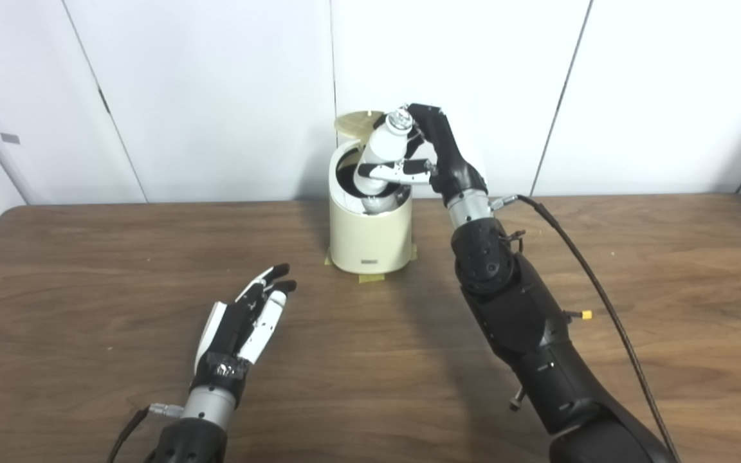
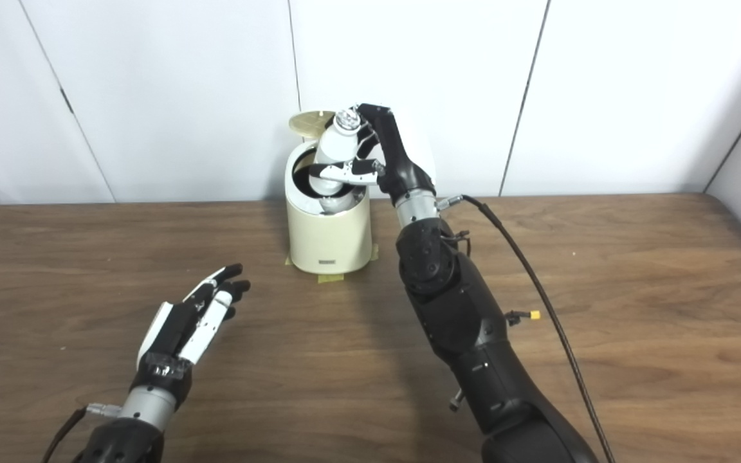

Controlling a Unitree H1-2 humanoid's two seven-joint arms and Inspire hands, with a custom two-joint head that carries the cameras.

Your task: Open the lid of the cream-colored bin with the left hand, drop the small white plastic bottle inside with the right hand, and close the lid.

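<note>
table (image 1: 666,289): brown wood | on it: cream bin (image 1: 370,238), far centre, tape under base

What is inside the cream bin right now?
The white bottle's lower end dips into the open bin, held by the right hand. The interior below looks dark; other contents cannot be seen.

One bin (image 1: 370,235) stands on one table (image 1: 87,270). One bottle (image 1: 380,151), one lid (image 1: 356,122). Two hands: left (image 1: 245,321), right (image 1: 425,151).

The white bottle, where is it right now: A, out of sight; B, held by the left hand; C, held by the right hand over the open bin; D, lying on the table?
C: the right hand grips the bottle, tilted into the open bin.
</note>
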